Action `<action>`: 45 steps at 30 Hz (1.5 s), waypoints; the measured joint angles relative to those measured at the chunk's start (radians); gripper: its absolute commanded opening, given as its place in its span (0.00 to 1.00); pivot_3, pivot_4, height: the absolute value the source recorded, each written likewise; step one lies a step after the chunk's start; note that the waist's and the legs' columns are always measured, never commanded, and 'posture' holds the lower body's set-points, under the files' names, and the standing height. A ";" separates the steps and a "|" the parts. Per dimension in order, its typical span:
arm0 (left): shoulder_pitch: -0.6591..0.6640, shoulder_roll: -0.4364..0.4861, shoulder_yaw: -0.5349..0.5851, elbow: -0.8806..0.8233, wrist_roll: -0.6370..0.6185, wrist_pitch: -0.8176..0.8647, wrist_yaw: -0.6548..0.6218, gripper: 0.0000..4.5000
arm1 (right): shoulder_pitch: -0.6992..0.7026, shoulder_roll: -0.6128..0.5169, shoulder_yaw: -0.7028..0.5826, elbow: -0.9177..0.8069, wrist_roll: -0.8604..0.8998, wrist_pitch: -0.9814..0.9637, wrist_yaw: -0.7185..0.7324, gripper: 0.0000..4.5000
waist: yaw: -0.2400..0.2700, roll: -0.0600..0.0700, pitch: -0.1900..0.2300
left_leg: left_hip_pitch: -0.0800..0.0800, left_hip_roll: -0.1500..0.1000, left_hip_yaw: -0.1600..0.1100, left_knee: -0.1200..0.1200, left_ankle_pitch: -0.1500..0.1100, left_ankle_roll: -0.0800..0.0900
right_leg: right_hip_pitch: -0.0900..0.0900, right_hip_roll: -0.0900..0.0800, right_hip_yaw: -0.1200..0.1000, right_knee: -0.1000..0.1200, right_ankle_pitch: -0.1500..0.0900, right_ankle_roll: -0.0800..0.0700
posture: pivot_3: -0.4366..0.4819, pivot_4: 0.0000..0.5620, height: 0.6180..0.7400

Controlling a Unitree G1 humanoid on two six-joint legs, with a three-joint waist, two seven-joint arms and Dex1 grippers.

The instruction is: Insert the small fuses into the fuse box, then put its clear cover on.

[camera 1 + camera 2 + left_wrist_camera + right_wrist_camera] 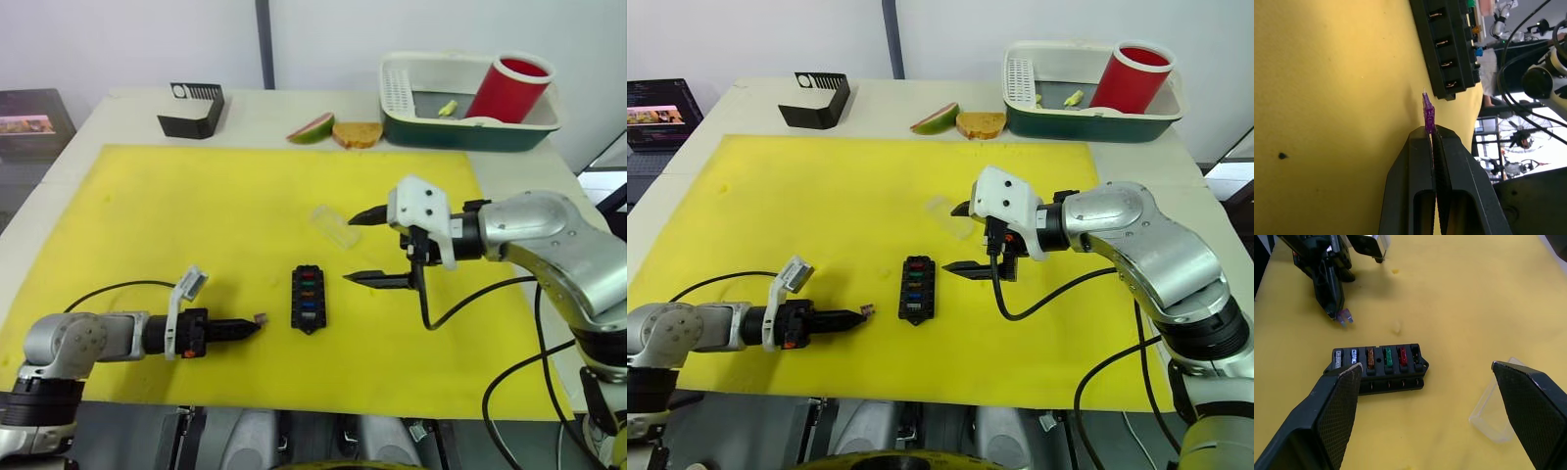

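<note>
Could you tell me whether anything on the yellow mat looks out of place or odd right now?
Nothing looks damaged or spilled. The fuse box sits flat with five fuses seated and one end slot empty; the purple fuse for it is pinched in the left gripper. The clear cover lies loose on the mat, off the box.

Red cup [508, 88] in basin [470, 132]; bread [357, 134]; black stand [192, 110].
</note>
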 measured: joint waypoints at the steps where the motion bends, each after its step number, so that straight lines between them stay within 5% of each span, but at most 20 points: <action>1: -0.021 0.047 -0.030 0.005 0.020 -0.012 -0.045 0.01 | 0.000 0.000 0.001 0.000 0.000 0.000 0.000 1.00 | 0.000 0.000 0.000 | 0.000 0.000 0.000 -0.001 0.000 -0.001 | -0.001 0.000 0.000 0.000 0.000 0.000 | 0.48 0.27 1.00; 6: -0.183 0.249 -0.212 0.103 0.207 -0.174 -0.331 0.01 | 0.001 0.005 0.007 0.001 -0.002 -0.002 0.003 1.00 | 0.002 0.000 0.000 | -0.002 0.000 0.001 -0.003 0.001 -0.001 | -0.003 0.000 0.000 -0.001 0.000 -0.001 | 0.48 0.27 1.00; 11: -0.413 0.275 -0.491 0.269 0.403 -0.407 -0.589 0.01 | 0.001 0.020 0.014 0.000 -0.001 -0.001 0.001 1.00 | 0.006 -0.001 0.000 | -0.004 -0.001 0.001 -0.002 0.001 -0.001 | -0.004 0.000 0.000 -0.001 0.000 -0.001 | 0.48 0.27 1.00; 25: -1.018 0.173 -1.322 0.589 0.390 -0.989 -0.626 0.01 | 0.045 0.023 0.001 -0.096 0.025 0.095 -0.068 1.00 | 0.008 -0.003 0.002 | -0.005 -0.001 0.002 0.004 -0.001 0.004 | -0.003 0.003 0.000 0.000 0.002 0.005 | 0.48 0.27 1.00; 33: -1.116 0.165 -1.523 0.570 0.255 -1.063 -0.621 0.01 | 0.072 0.012 -0.008 -0.144 0.046 0.140 -0.106 1.00 | 0.008 -0.006 0.003 | -0.005 -0.001 0.002 0.005 -0.001 0.004 | -0.002 0.004 0.000 0.000 0.001 0.006 | 0.48 0.27 1.00; 42: -1.126 0.144 -1.582 0.541 0.192 -1.112 -0.624 0.01 | 0.072 0.003 -0.017 -0.148 0.049 0.147 -0.114 1.00 | 0.006 -0.006 0.004 | -0.005 -0.001 0.001 0.005 -0.001 0.004 | -0.002 0.005 0.000 0.001 0.001 0.007 | 0.48 0.27 1.00; 45: -1.123 0.122 -1.581 0.593 0.212 -1.143 -0.626 0.32 | 0.071 0.003 -0.016 -0.148 0.048 0.147 -0.113 1.00 | 0.006 -0.006 0.004 | -0.005 -0.001 0.001 0.005 -0.001 0.004 | -0.002 0.005 0.000 0.001 0.001 0.007 | 0.48 0.27 1.00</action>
